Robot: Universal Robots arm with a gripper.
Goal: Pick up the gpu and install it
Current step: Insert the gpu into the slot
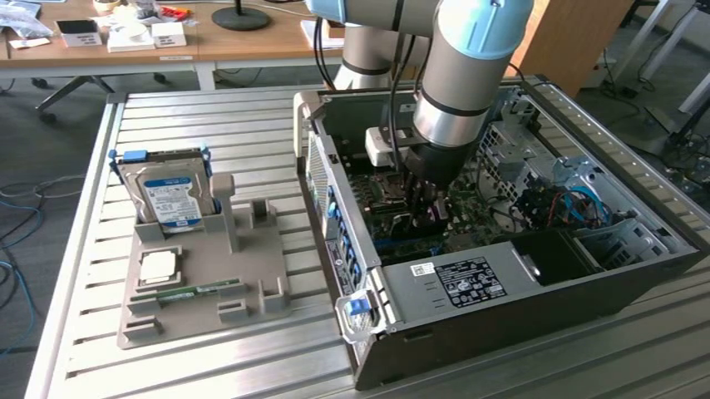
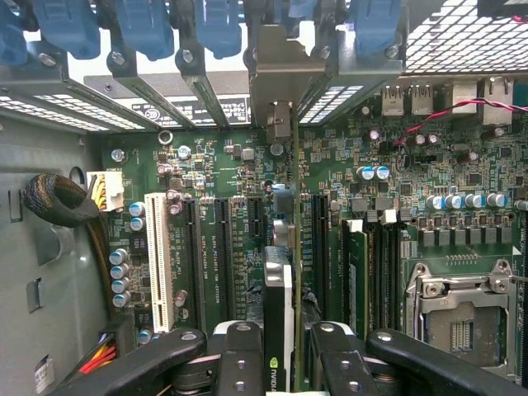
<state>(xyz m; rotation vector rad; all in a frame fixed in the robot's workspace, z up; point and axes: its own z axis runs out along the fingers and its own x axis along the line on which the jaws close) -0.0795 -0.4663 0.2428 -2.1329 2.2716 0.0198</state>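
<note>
The gpu [image 2: 279, 301] stands on edge between my fingers, its black cooler face with a green logo toward the camera. Its silver end bracket [image 2: 276, 78] reaches the row of rear slot covers. My gripper [image 2: 287, 353] is shut on the card, with one black finger [image 2: 239, 355] on each side. The card stands over the long black slots [image 2: 221, 256] of the green motherboard [image 2: 214, 165]; I cannot tell whether it is seated. In the exterior view my gripper [image 1: 427, 212] is deep inside the open computer case [image 1: 500, 291].
A white slot [image 2: 157, 256], a memory stick [image 2: 355, 276] and the processor socket [image 2: 458, 318] flank the card. On the slatted table, a grey fixture [image 1: 199, 320] holds the silver hard drive [image 1: 172, 195], a chip [image 1: 159, 266] and a green memory stick [image 1: 189, 293].
</note>
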